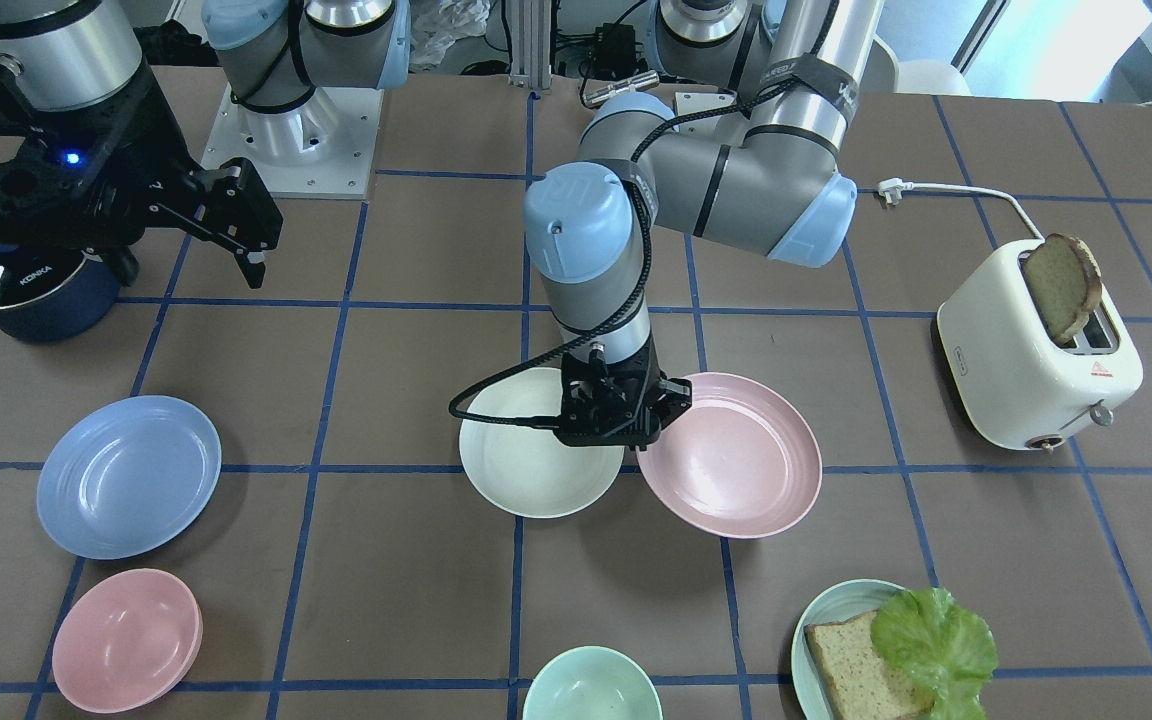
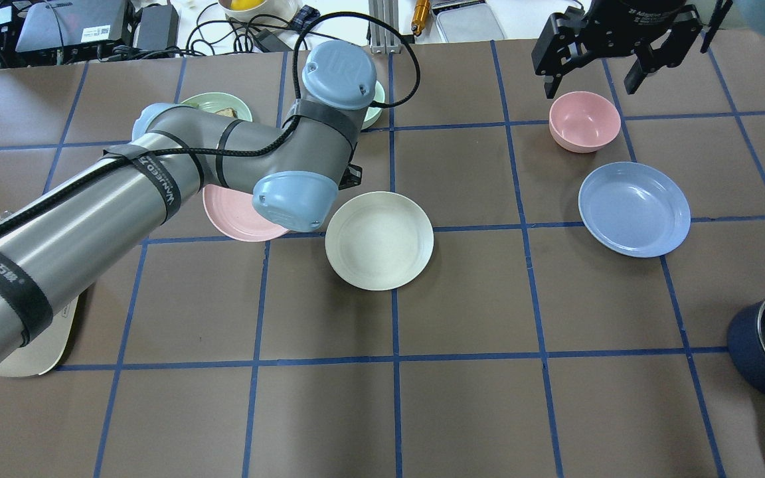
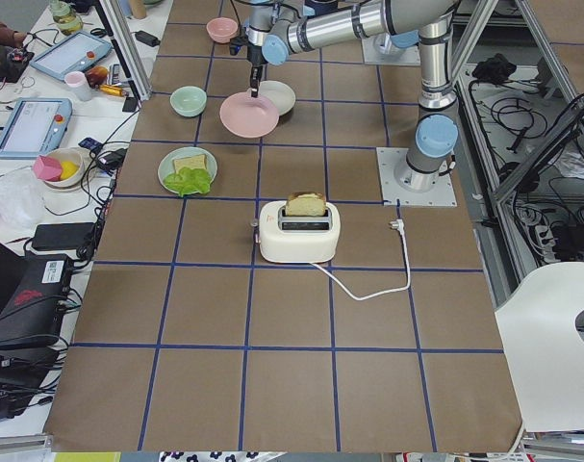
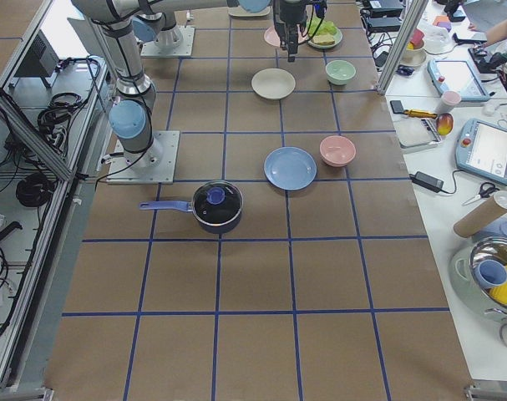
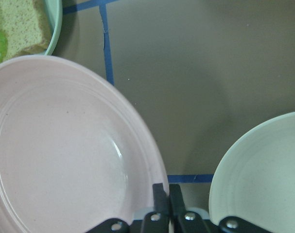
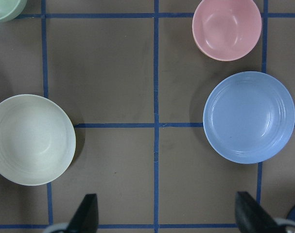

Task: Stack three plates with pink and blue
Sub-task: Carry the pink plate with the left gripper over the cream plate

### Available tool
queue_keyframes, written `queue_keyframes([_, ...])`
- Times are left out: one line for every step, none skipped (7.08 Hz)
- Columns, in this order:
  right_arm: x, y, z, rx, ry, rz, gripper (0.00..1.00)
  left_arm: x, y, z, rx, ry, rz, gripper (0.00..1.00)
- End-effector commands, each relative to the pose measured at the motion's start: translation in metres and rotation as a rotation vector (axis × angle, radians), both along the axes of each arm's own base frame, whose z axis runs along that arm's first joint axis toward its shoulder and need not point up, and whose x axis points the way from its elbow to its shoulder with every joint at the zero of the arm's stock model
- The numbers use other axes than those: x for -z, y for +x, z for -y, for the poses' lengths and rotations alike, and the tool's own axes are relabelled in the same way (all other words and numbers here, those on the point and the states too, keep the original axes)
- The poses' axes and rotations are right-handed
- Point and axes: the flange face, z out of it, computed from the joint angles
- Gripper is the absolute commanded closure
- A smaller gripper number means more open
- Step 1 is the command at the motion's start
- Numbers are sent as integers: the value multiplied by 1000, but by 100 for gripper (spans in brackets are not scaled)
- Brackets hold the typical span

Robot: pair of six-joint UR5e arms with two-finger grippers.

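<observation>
Saucepan sits closest to the robot's edge of the tabletop, toward its right end. At the left end stands a white toaster with a slice of bread upright in one slot.

Farther out, in the middle of the tabletop, the cream plate lies flat. The pink plate is just beside it on the left-end side, their rims close together. The left gripper is closed on the pink plate's rim, on the side nearest the cream plate. That plate is clear of the tabletop.

The blue plate lies alone toward the right end, well apart from the other two. The right gripper hangs high over that end, jaws spread wide and holding nothing.

Beyond the blue plate is a pink bowl. At the far edge are a pale green bowl and a plate of bread and lettuce.
</observation>
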Motion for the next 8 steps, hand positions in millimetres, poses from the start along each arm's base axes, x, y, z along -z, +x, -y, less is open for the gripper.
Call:
queue_keyframes([-1,0,-1,0,-1,0,0,-3,-62,-28,80,-6,-11,100])
queue_keyframes([-1,0,-1,0,-1,-1,0,2,-87,-42,126,4,-8,100])
queue_keyframes([-1,0,-1,-3,-1,-2,0,11,-109,-54,126,3,-11,100])
queue_keyframes([-1,0,-1,-4,-1,-2,0,15,-123,-58,124,1,-14,100])
queue_keyframes([-1,0,-1,-4,-1,-3,0,23,-135,-61,107,7,-11,100])
queue_keyframes([-2,-2,0,-9,-10,-17,0,36,-143,-65,94,32,0,100])
queue_keyframes([-3,-5,-1,-48,-7,-52,0,47,-146,-65,81,57,3,100])
queue_keyframes([-3,-8,-1,-74,-5,-88,0,50,-148,-64,76,67,3,100])
